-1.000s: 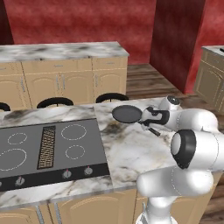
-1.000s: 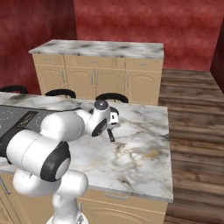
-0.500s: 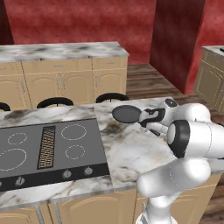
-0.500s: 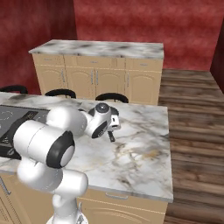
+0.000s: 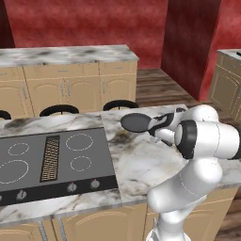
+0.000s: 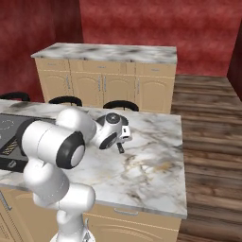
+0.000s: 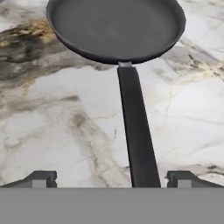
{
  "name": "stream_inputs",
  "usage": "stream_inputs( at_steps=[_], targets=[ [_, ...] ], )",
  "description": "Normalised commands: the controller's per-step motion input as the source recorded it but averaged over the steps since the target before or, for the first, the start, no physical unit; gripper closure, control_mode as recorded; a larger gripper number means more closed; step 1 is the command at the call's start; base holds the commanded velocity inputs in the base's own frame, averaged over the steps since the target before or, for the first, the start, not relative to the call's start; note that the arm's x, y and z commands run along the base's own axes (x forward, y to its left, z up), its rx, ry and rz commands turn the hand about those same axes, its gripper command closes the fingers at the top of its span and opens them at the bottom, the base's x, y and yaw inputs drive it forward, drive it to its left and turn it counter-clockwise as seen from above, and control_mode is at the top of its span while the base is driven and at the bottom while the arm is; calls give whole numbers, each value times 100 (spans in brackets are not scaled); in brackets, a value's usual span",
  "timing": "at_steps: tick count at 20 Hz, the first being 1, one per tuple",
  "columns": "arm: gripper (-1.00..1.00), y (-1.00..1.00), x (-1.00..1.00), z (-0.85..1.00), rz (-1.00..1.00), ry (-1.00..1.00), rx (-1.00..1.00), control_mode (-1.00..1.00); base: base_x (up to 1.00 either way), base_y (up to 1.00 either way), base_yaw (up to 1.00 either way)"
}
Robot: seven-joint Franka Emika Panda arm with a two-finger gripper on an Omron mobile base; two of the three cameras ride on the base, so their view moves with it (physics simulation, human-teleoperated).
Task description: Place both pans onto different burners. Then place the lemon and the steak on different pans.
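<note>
One black pan [image 5: 136,122] lies on the marble island counter just right of the cooktop [image 5: 56,155], its thin handle [image 5: 153,127] pointing right at my hand. My gripper [image 5: 159,126] is open at the handle's end. In the hand view the pan [image 7: 116,26] is at the top. Its handle [image 7: 136,131] runs down between my two fingertips [image 7: 41,179], which stand wide apart on either side of it without touching it. White burner rings [image 5: 79,141] show on the cooktop, all bare. From the right base view my gripper [image 6: 121,142] hangs over the marble. The lemon and the steak are out of view.
A ribbed vent grille [image 5: 49,159] splits the cooktop, and knobs [image 5: 71,187] line its front edge. Black stools [image 5: 59,109] stand behind the island. A second counter with cabinets [image 5: 66,54] runs along the red back wall. Bare marble [image 6: 146,165] stretches to the right of my hand.
My hand has crept a little left, closer along the pan's handle, and my elbow has swung and risen. The pan has not moved and the jaws stay wide.
</note>
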Motion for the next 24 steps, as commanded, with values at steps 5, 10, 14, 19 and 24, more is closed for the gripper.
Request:
stream_inputs(
  at_steps=[5,10,14,19,24],
  targets=[
    [-100,-3,26,-11,0,0,0,-100,0,0,0],
    [-100,-7,29,-13,0,1,0,-100,0,0,0],
    [-100,-5,28,-19,0,2,0,-100,0,0,0],
    [-100,-2,29,-24,0,3,0,-100,0,0,0],
    [-100,0,26,-24,0,3,0,-100,0,0,0]
  ],
)
